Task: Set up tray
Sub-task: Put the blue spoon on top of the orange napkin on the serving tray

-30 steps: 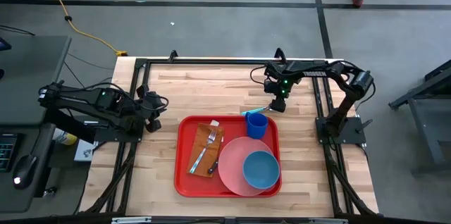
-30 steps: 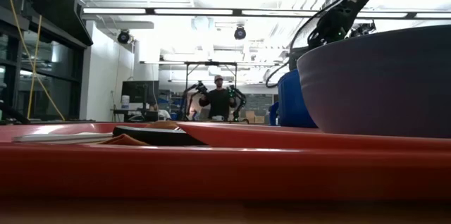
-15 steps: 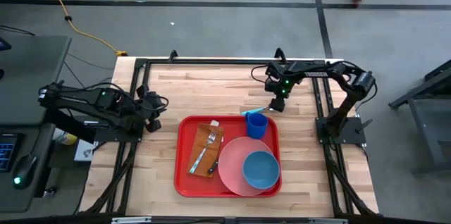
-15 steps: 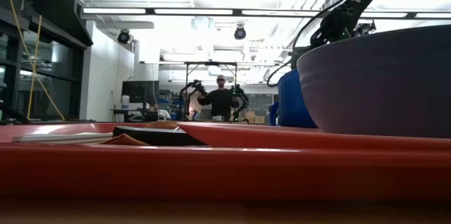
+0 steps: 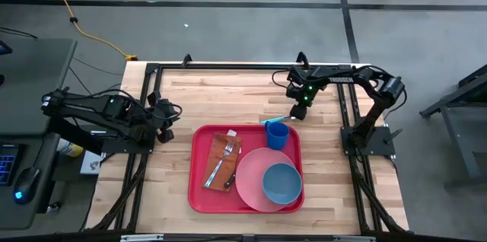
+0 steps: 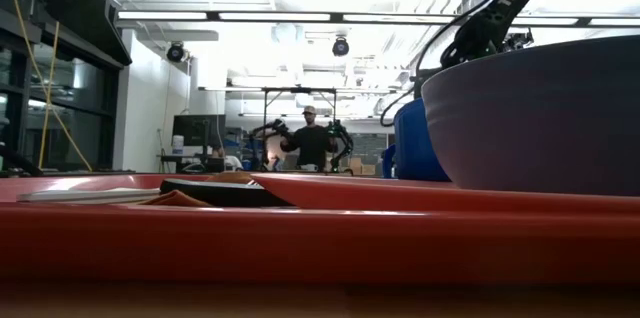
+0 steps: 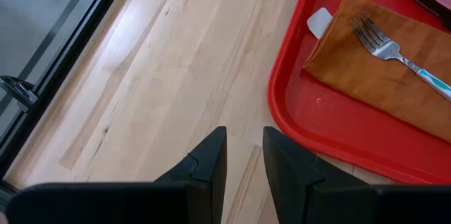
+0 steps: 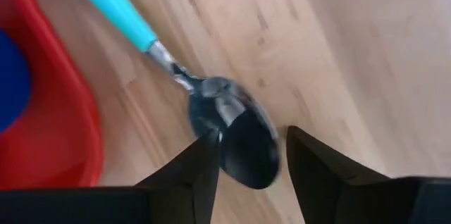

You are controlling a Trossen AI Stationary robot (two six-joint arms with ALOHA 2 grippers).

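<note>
Nearly done, going by what sits on the big red tray [image 5: 199,196] in the middle of the worktop [image 5: 228,97]. Already on it: a brown napkin [image 5: 216,167] with a fork [image 5: 219,164] on top, a pink plate [image 5: 249,185] with a blue bowl [image 5: 281,183] on it, and a blue cup [image 5: 278,135] at the far corner. Left to do, most likely: bring over the spoon [image 8: 225,122]. Lies on the bare wood just beside the tray's far edge, close to the cup, with its light blue handle pointing at the tray.

Right gripper [image 8: 250,160] down over the spoon's round end, jaws apart with one on each side of it, not pinching it yet as far as can be seen. Looks like a grab about to happen.

Left gripper [image 7: 243,160] waiting off to the side over bare wood, near the napkin end of the tray. Jaws a little apart, holding nothing.
</note>
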